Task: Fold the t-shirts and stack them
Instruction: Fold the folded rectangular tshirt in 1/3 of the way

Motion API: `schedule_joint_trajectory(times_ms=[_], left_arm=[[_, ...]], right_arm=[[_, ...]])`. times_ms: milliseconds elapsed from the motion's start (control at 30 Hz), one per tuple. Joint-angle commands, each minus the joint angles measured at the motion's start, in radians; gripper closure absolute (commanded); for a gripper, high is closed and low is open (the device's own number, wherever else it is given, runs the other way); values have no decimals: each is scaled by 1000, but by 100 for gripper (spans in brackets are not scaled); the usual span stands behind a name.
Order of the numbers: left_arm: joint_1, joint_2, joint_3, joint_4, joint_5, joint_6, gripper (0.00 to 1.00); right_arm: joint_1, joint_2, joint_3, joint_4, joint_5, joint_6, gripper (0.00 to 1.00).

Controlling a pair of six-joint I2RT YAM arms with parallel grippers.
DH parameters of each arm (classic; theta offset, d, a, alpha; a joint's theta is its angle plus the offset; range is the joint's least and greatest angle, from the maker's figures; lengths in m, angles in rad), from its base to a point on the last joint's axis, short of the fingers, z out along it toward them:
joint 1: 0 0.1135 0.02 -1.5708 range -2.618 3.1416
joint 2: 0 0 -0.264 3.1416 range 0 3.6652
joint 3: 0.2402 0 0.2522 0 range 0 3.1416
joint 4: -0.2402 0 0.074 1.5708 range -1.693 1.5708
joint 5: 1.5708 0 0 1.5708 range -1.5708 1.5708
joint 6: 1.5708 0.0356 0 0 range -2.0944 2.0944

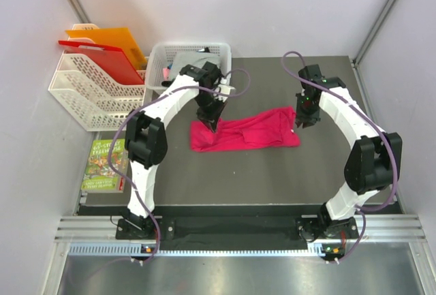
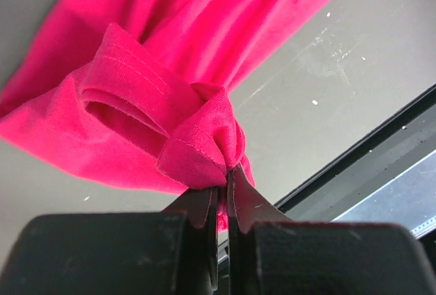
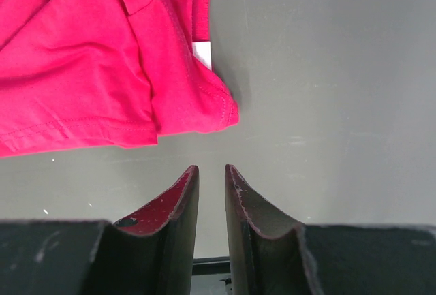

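Observation:
The pink-red t-shirt (image 1: 248, 130) lies crumpled in a long strip across the middle of the dark table. My left gripper (image 1: 214, 126) is shut on a bunched fold of it at its left part; the left wrist view shows the cloth (image 2: 136, 97) pinched between the fingertips of the left gripper (image 2: 225, 176). My right gripper (image 1: 304, 122) hovers just off the shirt's right end, narrowly open and empty. In the right wrist view the right gripper (image 3: 211, 169) is a little short of the shirt's corner (image 3: 102, 56), not touching. A grey t-shirt (image 1: 193, 58) lies in the white basket (image 1: 160, 55). No black shirt shows.
A white file rack (image 1: 85, 90) with orange and red folders (image 1: 112, 50) stands at the far left. A green book (image 1: 105, 165) lies on the left end of the table. Grey walls close in on both sides.

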State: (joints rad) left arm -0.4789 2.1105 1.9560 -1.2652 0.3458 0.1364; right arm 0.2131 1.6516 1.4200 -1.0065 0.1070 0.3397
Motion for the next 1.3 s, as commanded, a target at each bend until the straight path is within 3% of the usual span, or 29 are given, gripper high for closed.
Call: schedule_joint_trajectory(times_ms=[0,567,600,633,667,700,733,967,1167,1267], left_arm=[[-46,29,32,12,-10,-24,100],[-102,220,208,52,-59,-66,100],[-104,227,208,53,-62,-67,96],[-109,232,210,55,-65,-69,85],[-110,235,215,56,-64,-72,46],[-115,241,231,56,-79,-84,15],[-121,243,244,55,-86,-84,1],[-73,139,258,70,-100,-72,1],[94,-36,54,98,14,-55,1],[170,-148,-154,153,61,-31,1]], right_arm=[[-4,-52,-4,29,-16,-11,78],[-7,-98,-64,40,-55,-1,80],[-6,-99,-66,39,-56,-1,80],[-6,-101,-70,40,-56,1,79],[-6,-102,-73,40,-56,1,79],[-6,-102,-75,40,-59,2,79],[-6,-105,-78,40,-59,2,79],[-6,-102,-66,31,-53,1,79],[-4,-92,-46,23,-61,1,79],[17,-78,-13,20,-91,8,78]])
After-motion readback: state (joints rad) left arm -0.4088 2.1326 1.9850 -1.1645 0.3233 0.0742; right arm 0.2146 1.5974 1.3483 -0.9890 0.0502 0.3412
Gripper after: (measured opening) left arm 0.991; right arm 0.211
